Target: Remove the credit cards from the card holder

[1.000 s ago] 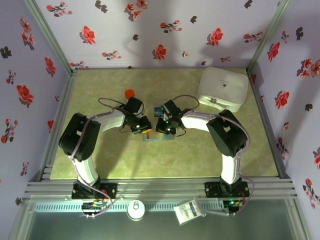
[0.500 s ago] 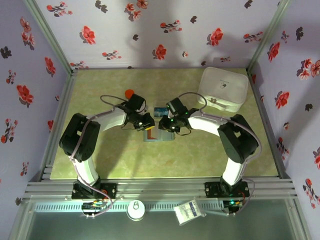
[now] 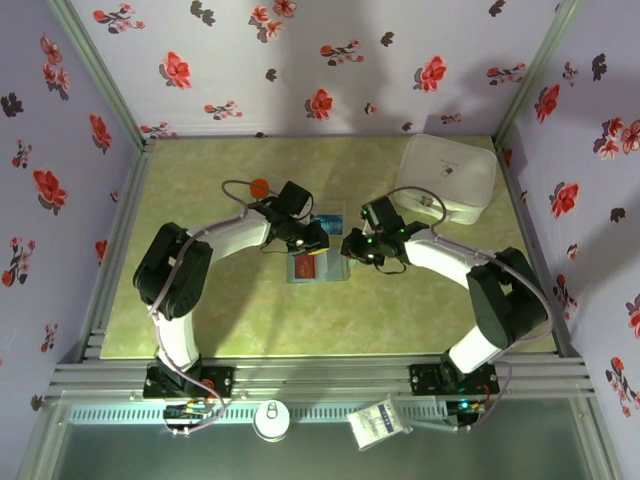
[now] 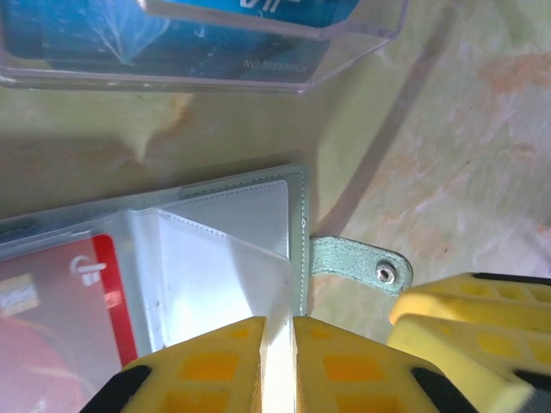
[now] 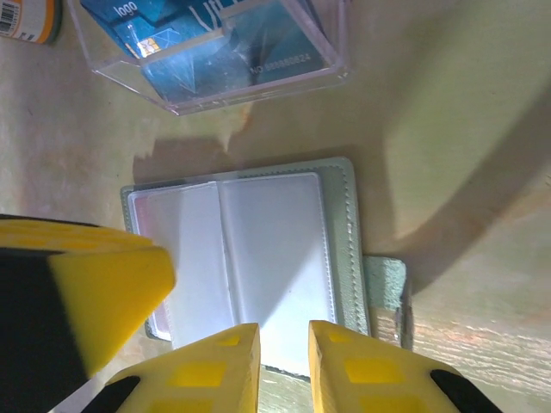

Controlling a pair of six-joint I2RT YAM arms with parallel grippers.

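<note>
Risk first: left fingers are nearly closed over a clear sleeve of the card holder, can't tell if they're pinching it, and a pull could drag the whole holder along. Red card sits in its sleeve just left of them. Right fingers slightly parted, empty. Clear box just beyond could get bumped.
</note>
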